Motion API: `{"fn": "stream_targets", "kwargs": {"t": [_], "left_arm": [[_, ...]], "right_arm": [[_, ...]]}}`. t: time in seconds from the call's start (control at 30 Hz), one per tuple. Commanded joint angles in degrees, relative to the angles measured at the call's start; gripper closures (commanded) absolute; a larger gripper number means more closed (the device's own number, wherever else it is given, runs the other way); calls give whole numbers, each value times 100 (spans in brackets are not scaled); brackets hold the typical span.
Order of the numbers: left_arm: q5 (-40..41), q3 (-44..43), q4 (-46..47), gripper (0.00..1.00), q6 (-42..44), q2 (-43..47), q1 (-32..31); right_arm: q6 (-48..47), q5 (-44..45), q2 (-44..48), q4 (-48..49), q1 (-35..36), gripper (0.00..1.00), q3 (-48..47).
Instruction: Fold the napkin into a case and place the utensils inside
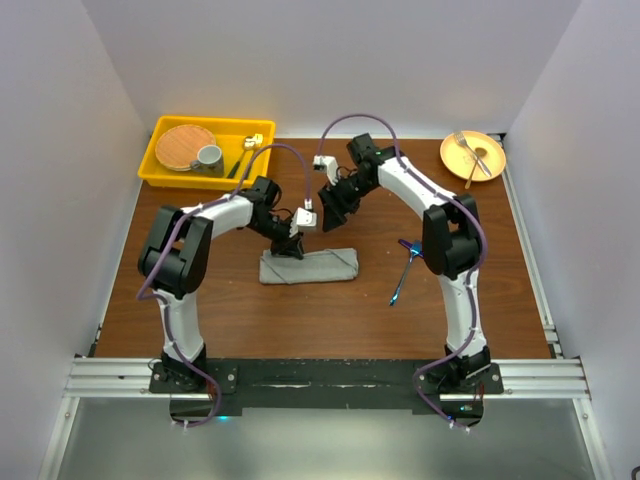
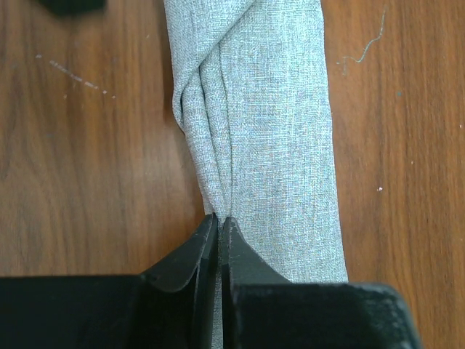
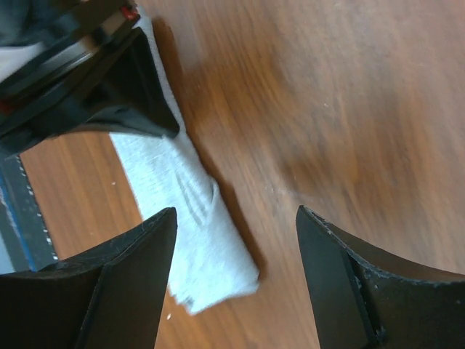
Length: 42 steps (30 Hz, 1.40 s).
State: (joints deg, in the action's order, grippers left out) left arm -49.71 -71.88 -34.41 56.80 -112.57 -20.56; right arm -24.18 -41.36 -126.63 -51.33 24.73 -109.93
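The grey napkin lies folded as a narrow oblong case (image 1: 308,267) in the middle of the table. My left gripper (image 1: 290,246) is at its back edge, a little left of the middle. In the left wrist view the left gripper (image 2: 218,222) is shut on a raised fold of the cloth (image 2: 269,145), with creases running from the pinch. My right gripper (image 1: 326,205) hovers open just behind the case. In the right wrist view the right gripper (image 3: 236,218) is wide open and empty over the cloth's end (image 3: 196,240) and bare wood. The blue-handled utensils (image 1: 404,268) lie on the table by the right arm.
A yellow bin (image 1: 160,172) at the back left holds a woven round mat (image 1: 184,146), a grey cup (image 1: 209,157) and gold-headed cutlery (image 1: 247,150). A yellow plate (image 1: 490,165) with an all-silver fork (image 1: 468,152) sits at the back right. The left gripper's body shows in the right wrist view (image 3: 94,80).
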Motion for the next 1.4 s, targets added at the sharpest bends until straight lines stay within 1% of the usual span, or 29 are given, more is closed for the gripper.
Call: {"fn": "stream_targets", "kwargs": {"t": [0.0,0.23,0.43,0.5,0.7,0.73,0.9,0.97,1.03,1.1,1.17,1.23,1.33,1.37], "left_arm": [[-82,42,49,94,437,315,-89],[-73,156,163,96,569,455,-98],[-109,227,216,97,569,526,-98],[-126,236,225,97,569,543,-98],[-118,271,286,97,561,579,-98],[-118,271,295,97,561,579,-98],[-100,279,347,97,490,570,-98],[-91,288,365,98,456,579,-98],[-74,297,418,98,438,579,-98],[-74,315,444,98,394,596,-98],[-65,315,462,98,376,605,-98],[-73,315,479,98,341,605,-98],[-74,315,514,98,280,605,-98],[-82,323,532,98,262,605,-89]], "right_arm": [[-420,-267,-362,-166,295,30,-178],[-464,-837,-547,-228,375,32,173],[-429,-1022,-582,-123,462,36,358],[-429,-1066,-652,-140,462,40,376],[-526,-1181,-749,-246,454,46,393],[-526,-1207,-749,-246,454,49,411],[-517,-1286,-758,-246,462,53,446],[-526,-1295,-749,-237,462,59,481],[-517,-1304,-767,-211,462,61,490],[-508,-1321,-767,-219,454,61,481],[-508,-1330,-758,-237,462,55,490],[-535,-1339,-741,-237,462,55,525],[-500,-1251,-723,-141,462,58,622],[-491,-1225,-732,-97,462,61,657]]}}
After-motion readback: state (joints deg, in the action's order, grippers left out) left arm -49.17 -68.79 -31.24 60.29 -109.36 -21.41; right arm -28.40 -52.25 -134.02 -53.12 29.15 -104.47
